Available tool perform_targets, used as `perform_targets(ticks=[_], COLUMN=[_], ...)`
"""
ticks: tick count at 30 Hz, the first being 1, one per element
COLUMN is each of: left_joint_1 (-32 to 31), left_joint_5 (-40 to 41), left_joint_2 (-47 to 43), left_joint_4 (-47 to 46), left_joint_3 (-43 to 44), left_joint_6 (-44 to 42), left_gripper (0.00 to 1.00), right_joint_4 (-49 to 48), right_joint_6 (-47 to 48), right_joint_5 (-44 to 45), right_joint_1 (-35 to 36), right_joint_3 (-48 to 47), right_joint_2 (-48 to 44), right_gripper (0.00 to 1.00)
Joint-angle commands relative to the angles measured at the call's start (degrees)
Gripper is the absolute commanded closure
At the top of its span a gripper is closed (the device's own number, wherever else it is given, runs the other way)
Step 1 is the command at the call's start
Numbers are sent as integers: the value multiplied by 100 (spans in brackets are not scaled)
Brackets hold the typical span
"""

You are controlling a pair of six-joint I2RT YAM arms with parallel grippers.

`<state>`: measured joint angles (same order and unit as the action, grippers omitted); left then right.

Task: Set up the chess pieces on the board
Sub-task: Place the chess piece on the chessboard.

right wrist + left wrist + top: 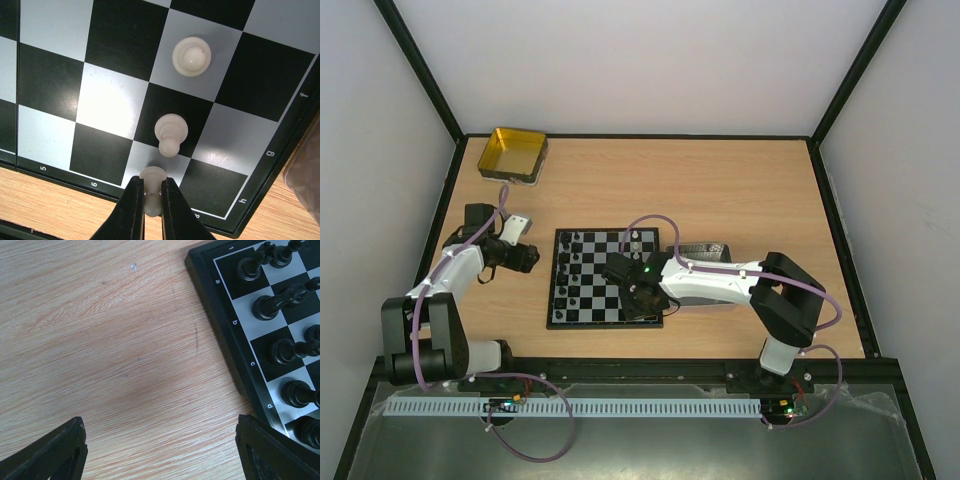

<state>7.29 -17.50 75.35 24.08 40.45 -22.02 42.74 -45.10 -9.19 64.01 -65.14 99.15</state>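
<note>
The board (592, 310) lies mid-table, with black chess pieces (572, 266) along its left columns. In the right wrist view my right gripper (152, 189) is shut on a white pawn (153, 175) that stands on a light square in the board's (50, 65) edge row. Two more white pawns (171, 131) (191, 56) stand in line beyond it. My left gripper (160, 450) hangs open over bare wood just left of the board's dark border (220, 320), near several black pieces (270, 305). Nothing is between its fingers.
A yellow square tin (513, 153) sits at the far left corner of the table. A silver tray (708, 249) lies right of the board, partly under the right arm. Black frame rails edge the table.
</note>
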Motion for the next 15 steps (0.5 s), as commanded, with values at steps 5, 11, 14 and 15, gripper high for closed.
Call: perform_targets(ticks=[5,11,14,15], left_joint_1=[-26,-26,-26,-26], left_joint_5=[-33,-50,-48,-44], left_joint_2=[-104,-101,-105,-106], left_joint_4=[27,18,18,28], left_joint_3=[38,36,35,37], left_joint_6=[13,14,13,13], left_gripper=[18,18,18,19], right_joint_4=[10,-18,-35,-44], right_joint_6=[53,72,57,62], right_joint_5=[-25,-73,-74,-74], right_joint_1=[42,43,42,42], right_joint_3=[-131,-105,-104,-104], right_joint_2=[105,108,87,74], right_gripper=[90,88,87,87])
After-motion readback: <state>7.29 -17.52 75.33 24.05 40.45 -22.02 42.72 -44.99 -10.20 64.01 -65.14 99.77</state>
